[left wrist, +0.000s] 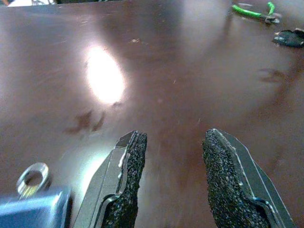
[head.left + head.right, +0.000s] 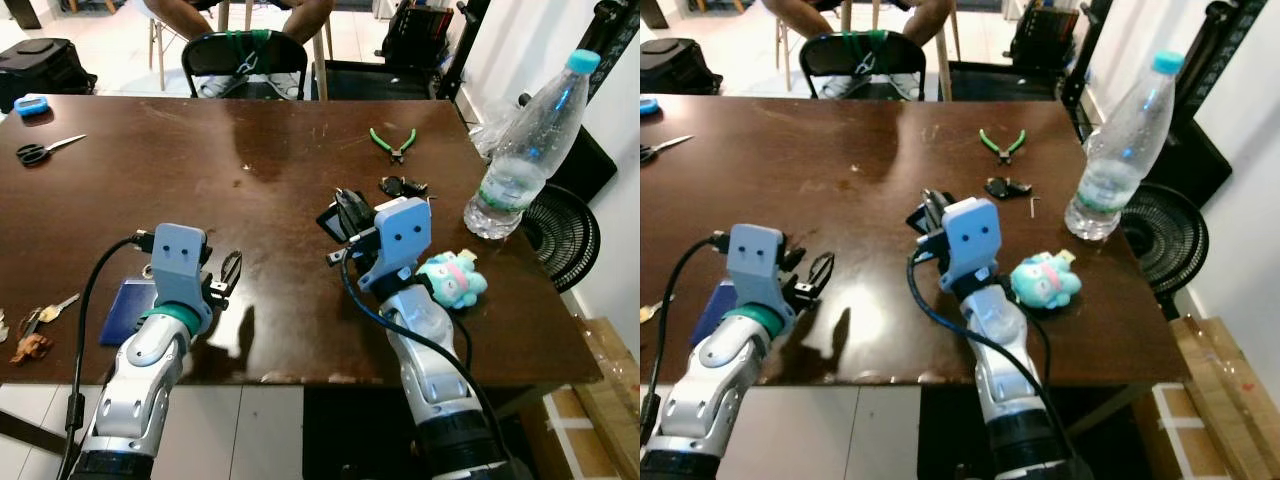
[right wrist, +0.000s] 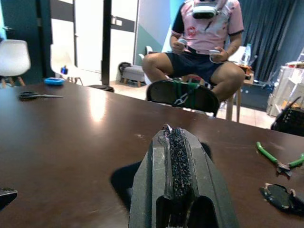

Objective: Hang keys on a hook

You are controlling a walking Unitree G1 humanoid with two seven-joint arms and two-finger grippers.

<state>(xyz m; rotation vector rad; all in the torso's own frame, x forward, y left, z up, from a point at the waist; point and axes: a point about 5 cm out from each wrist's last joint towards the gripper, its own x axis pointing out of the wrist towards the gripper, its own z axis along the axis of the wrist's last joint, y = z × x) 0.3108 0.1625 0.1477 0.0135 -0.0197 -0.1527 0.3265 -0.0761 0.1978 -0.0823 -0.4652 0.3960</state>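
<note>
Looking down over the dark brown tabletop [image 2: 270, 170], we see our right tool [image 2: 345, 215] held above its middle, the two black fingers [image 3: 175, 156] closed on a flat black piece. The keys [image 2: 403, 186], with a brown charm, lie at the near left of the tabletop; a small dark object lies just beyond that tool and apart from it, with green-handled pliers [image 2: 391, 142] a little farther away. Our left tool [image 2: 230, 268] hovers low over the near left part of the tabletop with its fingers [image 1: 130, 175] spread apart and empty; a blue card-like item [image 2: 128, 310] lies beside that wrist. To the right of our right arm sits a teal plush toy [image 2: 452, 278], and past it a clear water bottle [image 2: 525, 145] with a blue cap stands upright near the right edge. Scissors [image 2: 45, 150] lie at the far left. Beyond the tabletop a black chair [image 2: 245, 62] is pushed in, and a seated person [image 3: 206, 42] holding controllers faces us.
</note>
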